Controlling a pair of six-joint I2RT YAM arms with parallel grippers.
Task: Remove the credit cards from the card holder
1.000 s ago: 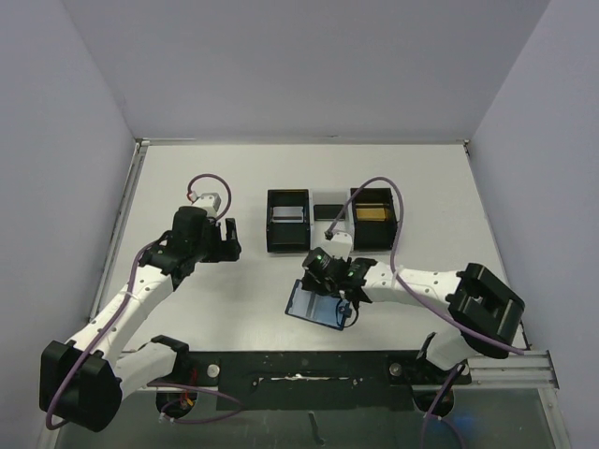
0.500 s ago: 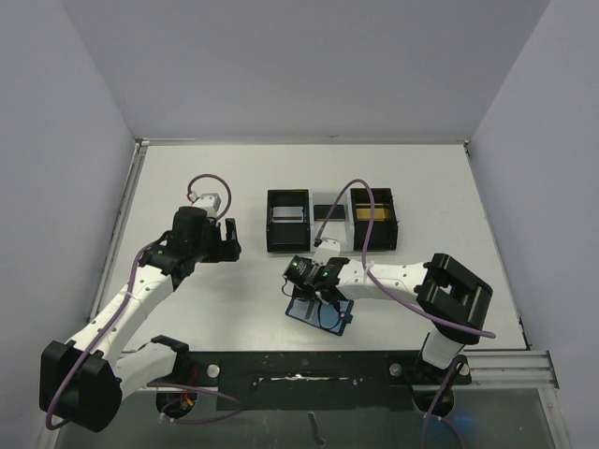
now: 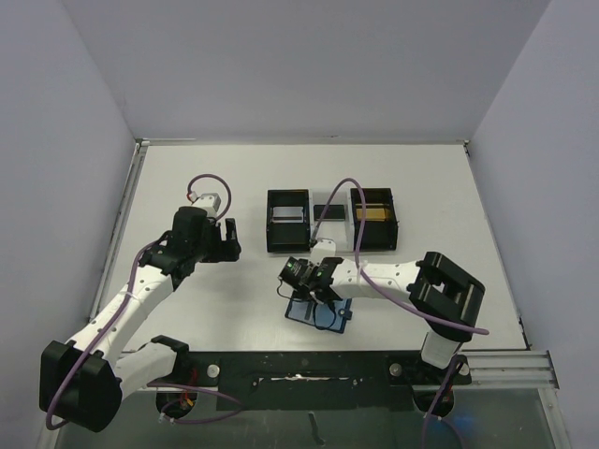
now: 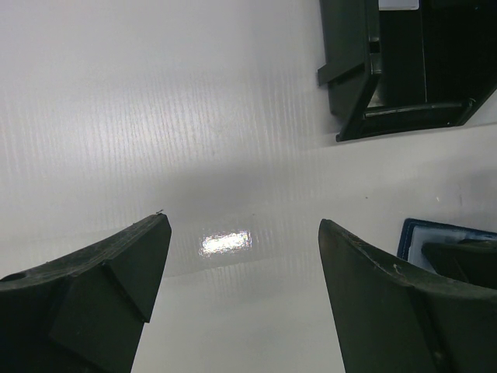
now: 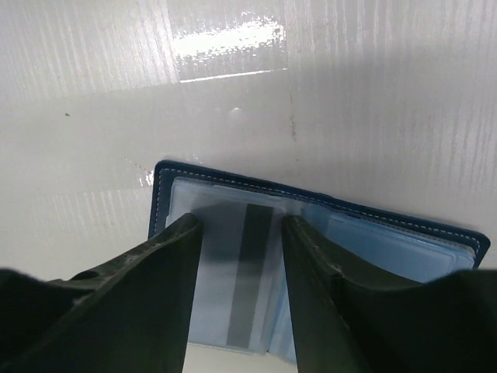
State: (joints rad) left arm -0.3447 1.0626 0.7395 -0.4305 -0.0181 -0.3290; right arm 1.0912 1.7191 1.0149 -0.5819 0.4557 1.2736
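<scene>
The card holder (image 3: 323, 314) lies spread open on the table near the front, dark blue with pale clear pockets (image 5: 373, 241); its corner also shows in the left wrist view as the card holder (image 4: 436, 231). A light credit card with a dark stripe (image 5: 250, 272) sits in its left pocket. My right gripper (image 3: 307, 283) (image 5: 242, 224) is down on that pocket, open, one finger on each side of the card. My left gripper (image 3: 230, 240) (image 4: 242, 225) hangs open over bare table to the left, nothing between its fingers.
Two black open-top boxes joined by a white tray stand behind the wallet. The left box (image 3: 272, 227) (image 4: 353, 70) holds a silver card (image 3: 288, 214), the right box (image 3: 394, 227) a gold card (image 3: 374, 213), and a dark card (image 3: 328, 211) lies on the tray.
My right gripper has moved left and down onto the wallet's left pocket, and its jaws have narrowed a little. The left arm has not moved.
</scene>
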